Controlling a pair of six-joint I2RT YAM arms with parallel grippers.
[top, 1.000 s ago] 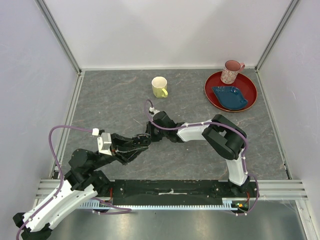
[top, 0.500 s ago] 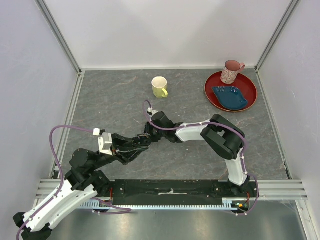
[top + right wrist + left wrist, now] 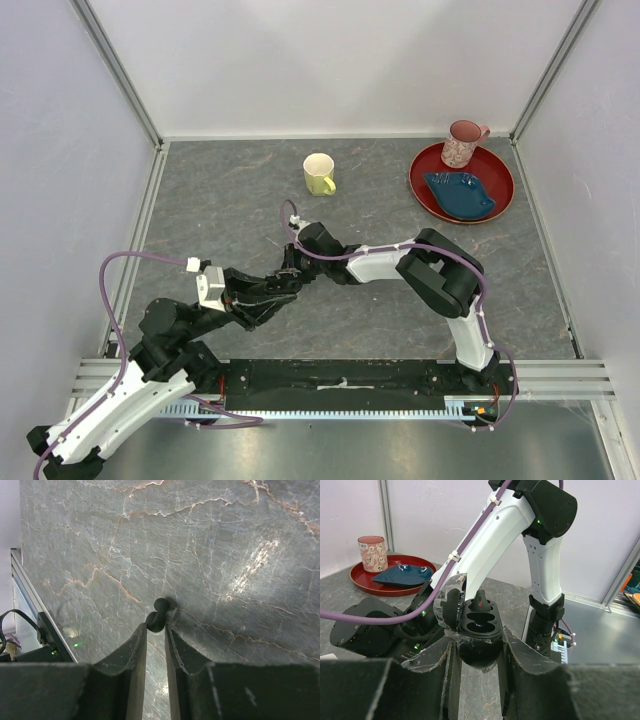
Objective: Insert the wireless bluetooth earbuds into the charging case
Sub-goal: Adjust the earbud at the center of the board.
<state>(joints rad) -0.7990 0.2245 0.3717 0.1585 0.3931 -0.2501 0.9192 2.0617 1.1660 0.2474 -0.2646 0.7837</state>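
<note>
You are looking down on a grey veined surface where the left arm and the right arm are reaching toward each other and meeting left of centre. In that overhead view the two claws are merging into one dark cluster, so neither grip nor anything held is showing there.

At the far right corner a red tray is carrying a blue dish, and a pink mug is standing at the tray's far edge. A yellow mug is standing alone on the surface, well apart from the claws.

The left wrist camera is giving you what the overhead cannot. The left claw is gripping a black charging case, its fingers pressing on both sides. The case is sitting open with its lid swung up to the left and its wells facing the camera. Whether a bud is already sitting in a well, you cannot tell.

The right wrist camera is showing the smallest piece. The right claw is pinching a black earbud at its very fingertips, with the jaws nearly together. The bud is sticking out past the tips, above the bare surface, and the case is not appearing in that view.
</note>
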